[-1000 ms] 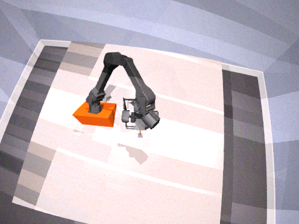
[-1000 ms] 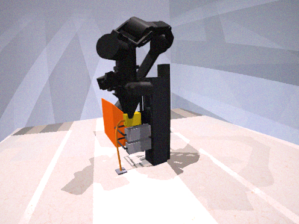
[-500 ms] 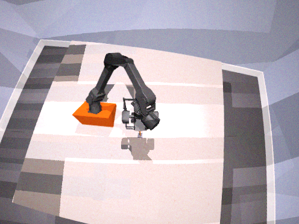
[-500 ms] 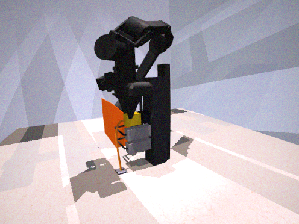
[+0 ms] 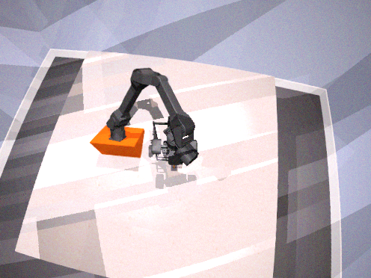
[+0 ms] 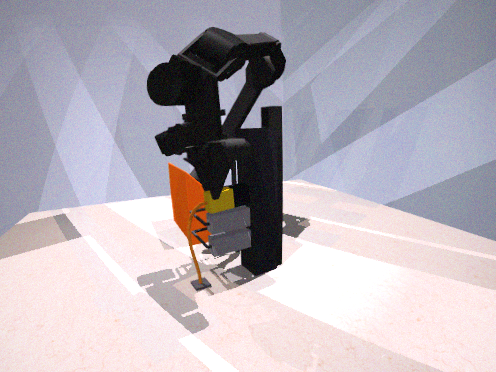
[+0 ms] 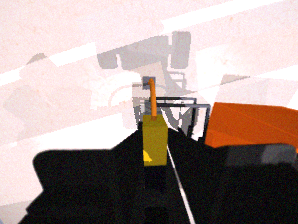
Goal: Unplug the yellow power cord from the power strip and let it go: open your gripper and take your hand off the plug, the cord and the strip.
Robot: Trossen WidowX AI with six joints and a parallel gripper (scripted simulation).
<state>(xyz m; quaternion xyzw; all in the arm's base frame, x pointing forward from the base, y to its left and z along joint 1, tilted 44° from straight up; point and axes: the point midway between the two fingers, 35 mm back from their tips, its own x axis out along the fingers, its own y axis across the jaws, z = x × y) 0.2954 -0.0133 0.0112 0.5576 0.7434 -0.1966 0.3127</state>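
The yellow plug (image 6: 222, 201) (image 7: 155, 142) is about halfway up the upright black power strip (image 6: 266, 210), with a short black part between its yellow body and the tower. My gripper (image 6: 216, 193) (image 7: 154, 131) has come down from above and is shut on the plug, one finger on each side in the wrist view. The orange-yellow cord (image 6: 191, 240) (image 7: 153, 100) curves from the plug's outer end down to a small grey square (image 6: 201, 284) (image 7: 148, 81) on the table. In the top view the arm hides the plug and most of the strip.
Two grey plugs (image 6: 227, 220) (image 6: 230, 242) sit on the strip directly below the yellow one, with dark thin cords beside them. An orange block (image 5: 121, 149) (image 6: 184, 207) (image 7: 250, 125) stands at the arm's base, beside the strip. Shadows cross the table.
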